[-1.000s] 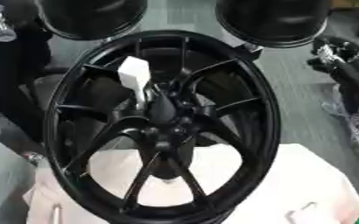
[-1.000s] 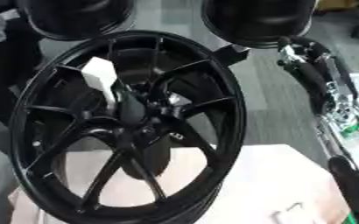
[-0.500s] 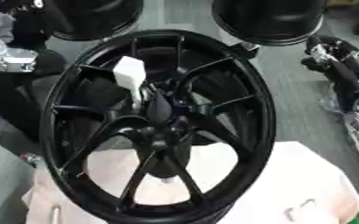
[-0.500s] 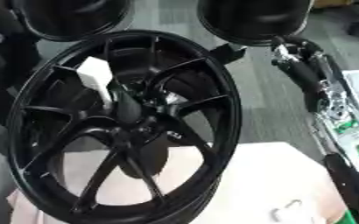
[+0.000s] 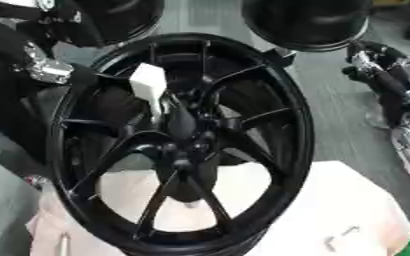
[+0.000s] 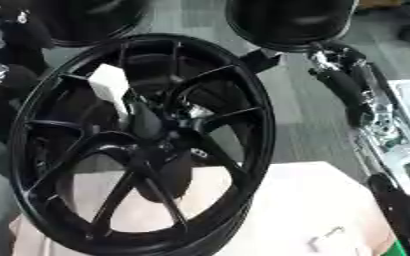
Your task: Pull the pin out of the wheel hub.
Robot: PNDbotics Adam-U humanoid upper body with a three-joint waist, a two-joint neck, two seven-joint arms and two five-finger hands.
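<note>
Face-up black wheel hub (image 5: 182,145), white pin (image 5: 149,87) perhaps, pale table (image 6: 331,200).

Black spoked wheel hub (image 5: 187,150) lying face up on pale surface; white pin (image 5: 149,86) protruding near centre.

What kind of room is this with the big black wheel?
Probably a workshop or robot lab: a black wheel lies on a pale cloth, more dark round things sit behind it, and the floor is plain grey.

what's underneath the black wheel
A pale cloth-like sheet lies under the wheel, showing through the lower spoke gaps and spreading out to the right. Whatever supports the sheet is covered. Behind the upper rim, grey floor shows.
</note>
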